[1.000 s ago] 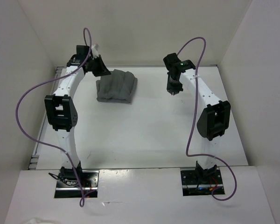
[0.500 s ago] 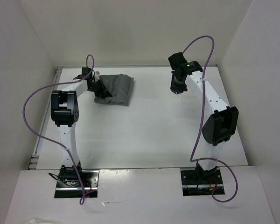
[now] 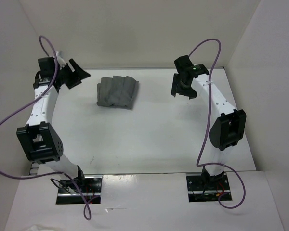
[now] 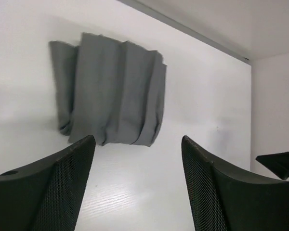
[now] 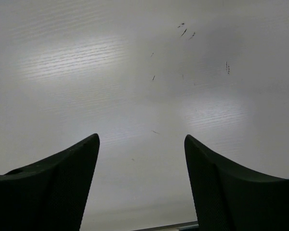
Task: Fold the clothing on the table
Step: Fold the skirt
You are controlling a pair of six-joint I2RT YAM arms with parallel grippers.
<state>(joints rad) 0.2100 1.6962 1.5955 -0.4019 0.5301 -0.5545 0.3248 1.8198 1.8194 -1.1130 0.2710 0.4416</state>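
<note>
Finds the clothing (image 3: 117, 92) lying on the table (image 3: 149, 134) near the far wall (image 3: 144, 33), left of centre, as a squarish mid-grey bundle; creased into lengthwise pleats, uneven along one edge, touching neither gripper. Shows the left gripper (image 3: 74, 74) raised at the far left corner, well apart from the clothing, pointed toward it, jaws spread wide with nothing between them; shows the right gripper (image 3: 179, 86) over bare table at the far right, angled downward, jaws likewise wide apart, gripping nothing.

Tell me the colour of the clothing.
The clothing is plain mid-grey; the left wrist view shows it best.
</note>
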